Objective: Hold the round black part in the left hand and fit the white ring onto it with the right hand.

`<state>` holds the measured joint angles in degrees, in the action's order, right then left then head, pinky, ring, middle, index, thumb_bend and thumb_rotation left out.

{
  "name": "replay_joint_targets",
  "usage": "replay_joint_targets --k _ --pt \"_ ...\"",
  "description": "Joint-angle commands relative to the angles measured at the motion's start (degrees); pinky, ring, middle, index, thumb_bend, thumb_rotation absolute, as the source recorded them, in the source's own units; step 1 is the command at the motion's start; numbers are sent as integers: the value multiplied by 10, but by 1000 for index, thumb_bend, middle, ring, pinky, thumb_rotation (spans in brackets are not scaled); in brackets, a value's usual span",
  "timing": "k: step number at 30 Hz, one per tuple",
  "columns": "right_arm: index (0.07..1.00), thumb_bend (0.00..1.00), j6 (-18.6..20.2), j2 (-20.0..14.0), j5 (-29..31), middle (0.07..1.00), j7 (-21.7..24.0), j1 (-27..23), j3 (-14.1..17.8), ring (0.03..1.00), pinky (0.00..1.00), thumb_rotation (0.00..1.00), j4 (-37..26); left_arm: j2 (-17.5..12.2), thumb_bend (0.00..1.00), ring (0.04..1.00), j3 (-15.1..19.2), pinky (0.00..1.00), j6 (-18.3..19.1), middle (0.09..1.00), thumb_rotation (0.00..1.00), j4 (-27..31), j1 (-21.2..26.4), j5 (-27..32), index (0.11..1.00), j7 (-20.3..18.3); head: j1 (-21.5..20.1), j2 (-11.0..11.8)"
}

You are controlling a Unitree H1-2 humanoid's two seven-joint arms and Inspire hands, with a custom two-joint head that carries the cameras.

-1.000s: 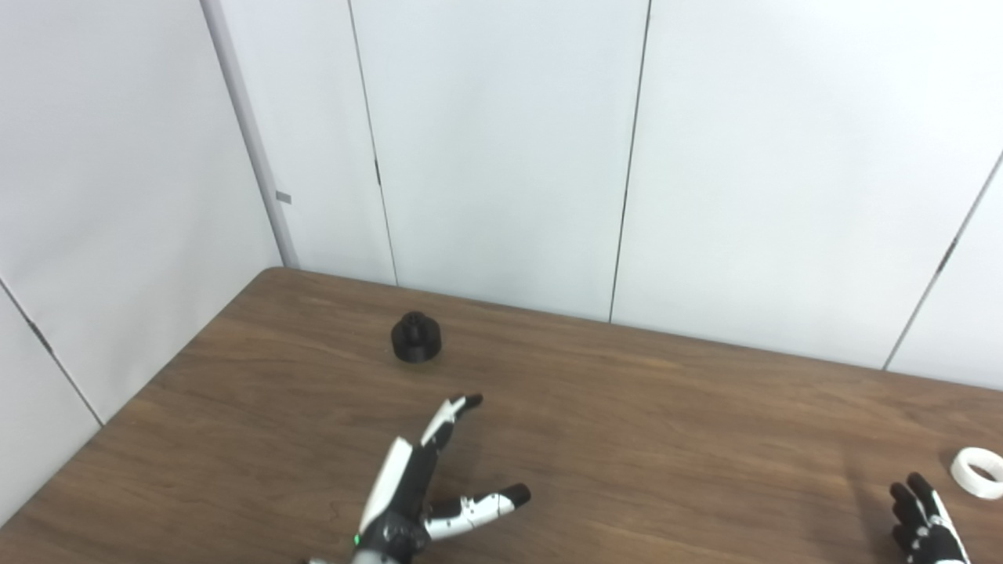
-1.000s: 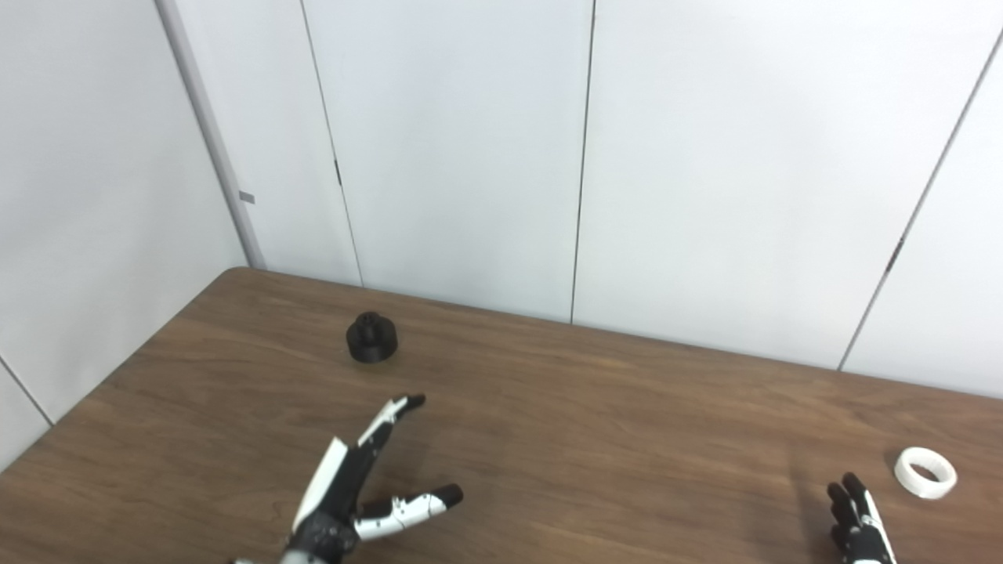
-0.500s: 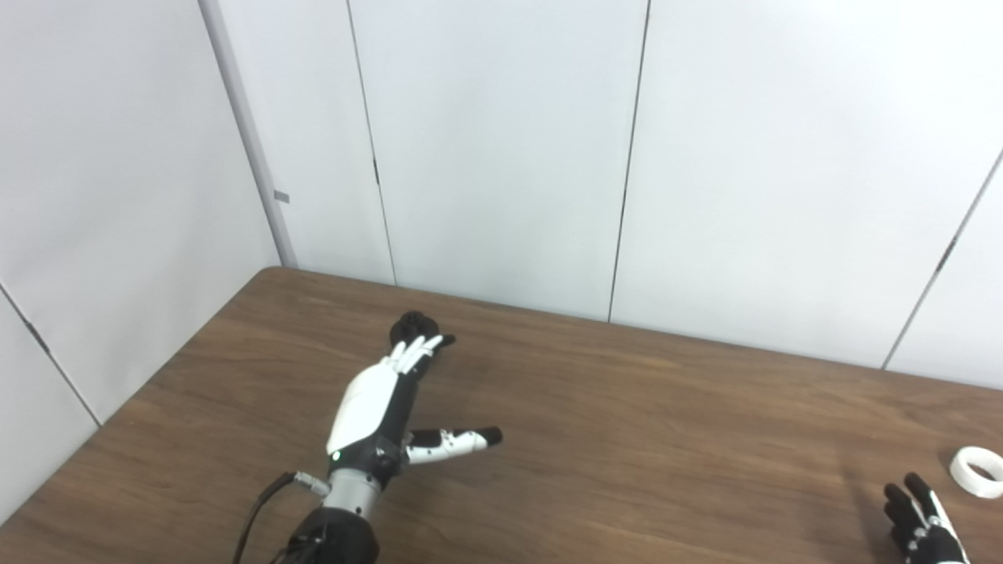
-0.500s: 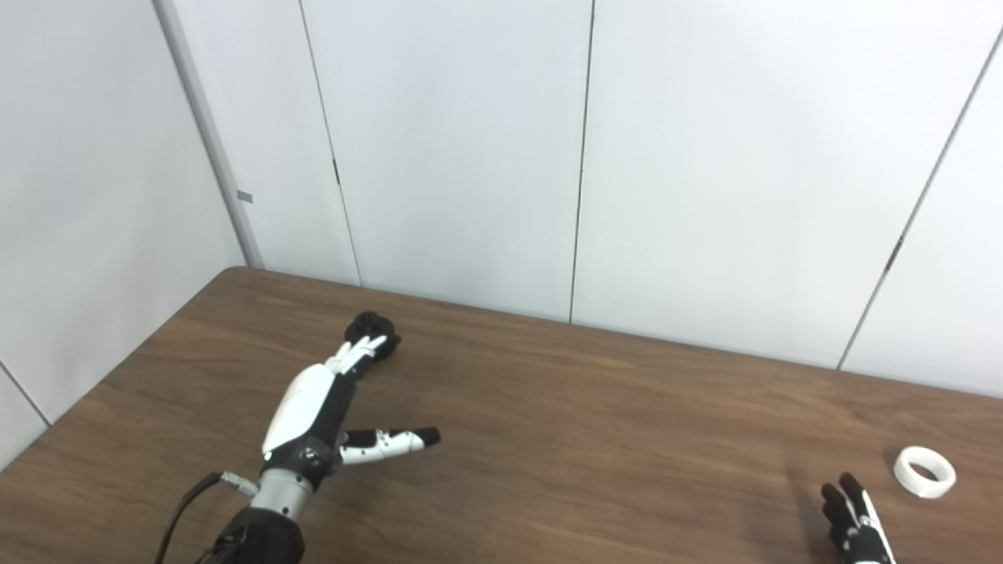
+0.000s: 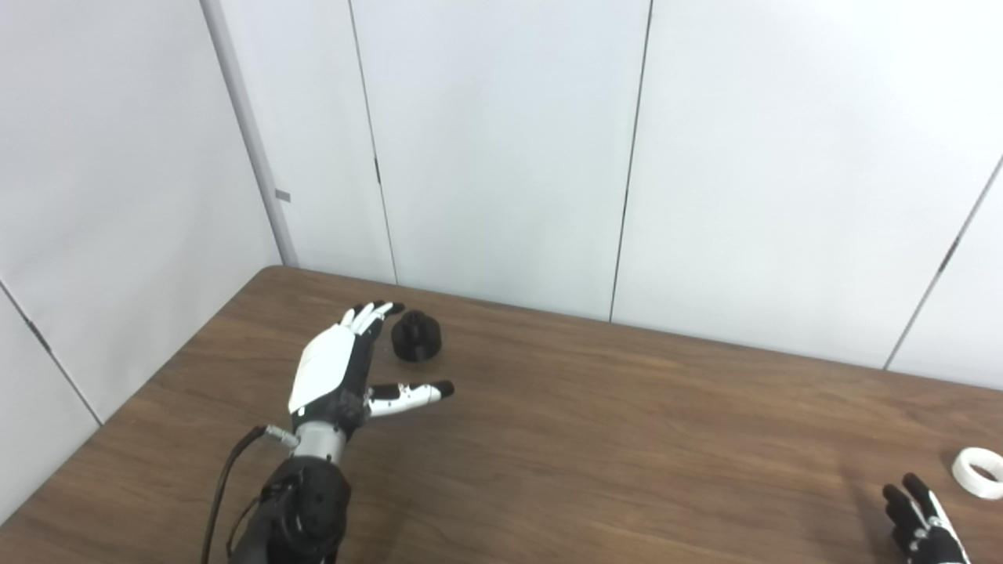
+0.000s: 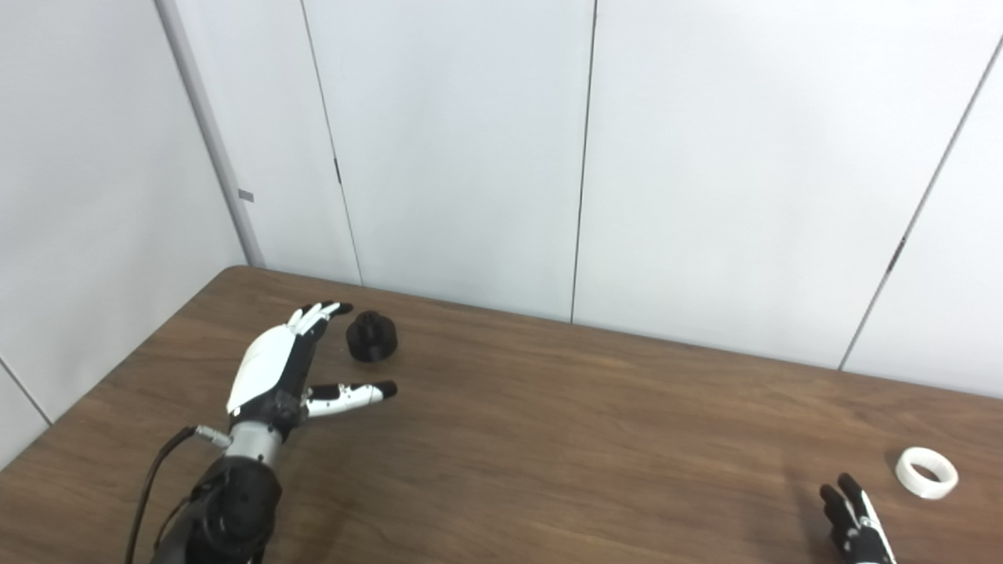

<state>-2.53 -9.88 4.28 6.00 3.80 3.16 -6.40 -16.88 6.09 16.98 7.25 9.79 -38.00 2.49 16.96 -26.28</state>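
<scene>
The round black part (image 5: 416, 336) stands on the brown table (image 5: 627, 439) near its far left corner. My left hand (image 5: 345, 368) is open just to the left of the part, fingers stretched forward past it and thumb pointing right in front of it, with a small gap to it. The white ring (image 5: 978, 472) lies flat near the right edge of the view. My right hand (image 5: 921, 529) shows only its fingertips at the bottom right, a short way near and left of the ring, with nothing in it.
White wall panels (image 5: 501, 141) rise right behind the table's far edge and along its left side. A black cable (image 5: 223, 486) hangs from my left wrist.
My left hand has moved forward and to the left, from the table's near middle to beside the black part. The right hand has barely shifted. The part and the ring have stayed put.
</scene>
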Motion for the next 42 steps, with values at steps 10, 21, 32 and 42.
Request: replay_joint_targets --k 10,21,32,42 --pt "961 533 -3 0 7 943 3 5 1 958 1000 1000 -2 -28 932 1000 2 1000 29 949 404 -82 75 -7 870 45 -1 -2" --pt "952 552 -4 1 0 936 0 5 1 957 1000 1000 -2 -48 944 1000 -8 1000 43 952 401 -180 139 14 853 40 -6 -4" --pt "939 543 -7 2 2 928 1 6 2 939 1000 1000 -4 -71 952 1000 -32 1000 45 960 388 -273 201 51 847 27 -14 -6" --pt "940 558 -3 2 -3 925 -2 6 2 941 1000 1000 -6 -85 977 1000 -71 1000 70 976 431 -325 238 64 848 12 -17 -7"
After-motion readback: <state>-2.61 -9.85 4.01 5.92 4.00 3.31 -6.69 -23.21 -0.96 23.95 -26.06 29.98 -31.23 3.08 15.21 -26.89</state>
